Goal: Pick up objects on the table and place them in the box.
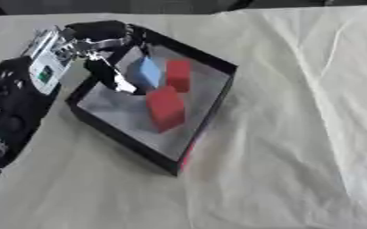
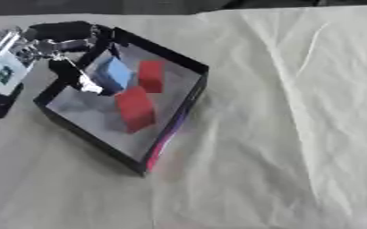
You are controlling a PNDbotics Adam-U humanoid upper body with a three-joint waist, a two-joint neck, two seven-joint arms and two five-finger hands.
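While the left hand (image 1: 100, 49) reaches over the far-left corner of the black box (image 1: 218, 96), three blocks already sit inside it. A blue block (image 1: 146, 71) lies near the far wall, a small red block (image 1: 178, 75) is just beside it, and a bigger red block (image 1: 165, 107) lies closer to the middle of the grey floor.

One finger points down and ends right next to the blue block. I cannot tell if the fingers are pinching that block or have let it go, because the dark parts of the hand blur together there. The right hand does not show in either view.

The blocks look stiff and light, like foam or wood, with flat sides and sharp corners. They should not squash or break. A good place to hold one is across two flat sides that face each other. The box looks like thin card, so a push on its wall could slide it over the cloth.

The pale cloth on the surface (image 1: 296, 147) has folds and wrinkles, and no other things show on it. The hand hides the box's far-left corner. A pink strip shows on the outside of the box's near-right wall, and I cannot make out what it is.
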